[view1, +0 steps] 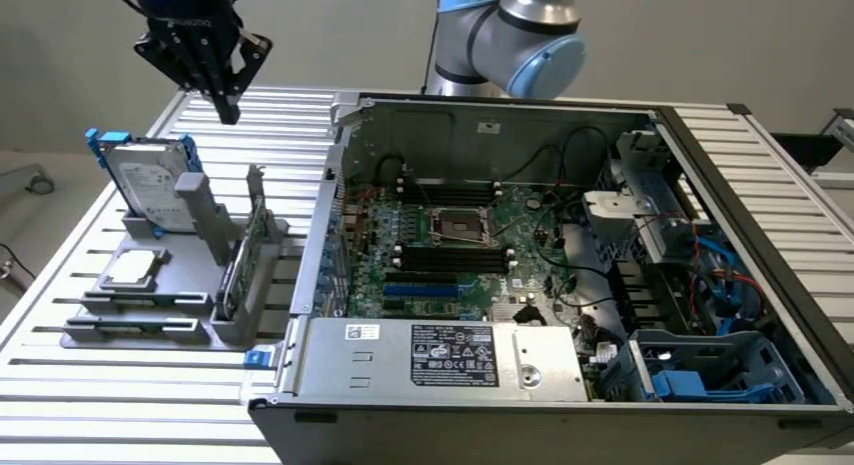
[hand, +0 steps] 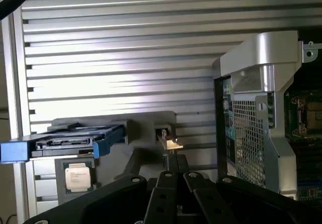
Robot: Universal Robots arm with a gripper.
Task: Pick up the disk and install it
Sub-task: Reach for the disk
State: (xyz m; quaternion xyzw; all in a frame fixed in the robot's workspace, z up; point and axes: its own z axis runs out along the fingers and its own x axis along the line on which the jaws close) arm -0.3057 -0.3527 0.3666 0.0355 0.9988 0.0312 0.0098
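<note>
The gripper (view1: 228, 111) hangs above the grey holder (view1: 200, 285), its fingers drawn together to a point and gripping nothing. The disk (view1: 139, 178) stands on edge at the holder's end nearest the gripper, its long axis near upright and leaning slightly, with blue rails along its edges. Any writing on it is too small to read.

Disk (view1: 144, 175): brushed silver-grey metal, blue plastic rails (slightly glossy). Holder (view1: 200, 330) at its 6 o'clock: matt grey plastic. Table (view1: 107, 395): ribbed bare aluminium, satin sheen.
</note>
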